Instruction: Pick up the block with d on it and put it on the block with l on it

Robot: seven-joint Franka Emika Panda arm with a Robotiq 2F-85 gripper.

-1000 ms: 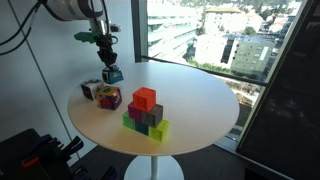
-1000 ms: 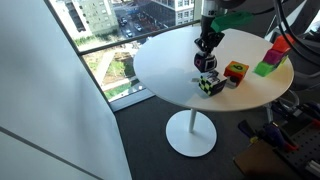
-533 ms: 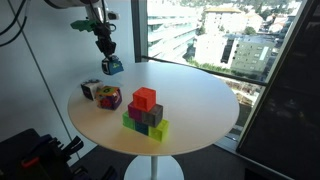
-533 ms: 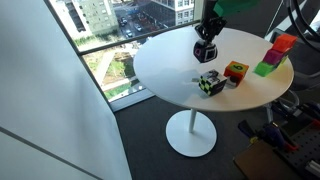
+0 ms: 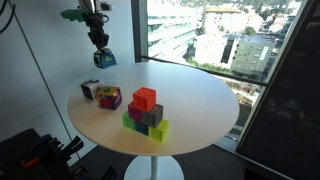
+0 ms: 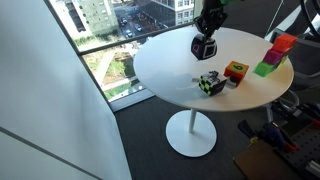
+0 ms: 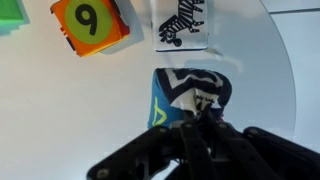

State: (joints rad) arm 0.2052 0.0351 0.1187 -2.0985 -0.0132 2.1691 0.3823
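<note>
Blue with a whitish patterned face, the block with d on it [image 5: 105,60] hangs level, clear above the tabletop [image 5: 200,110], pinched in the claw [image 5: 101,52]. The block with l on it [image 5: 90,89], pale whitish-grey, rests flat on the tabletop near its edge, a zebra picture on top.
</note>
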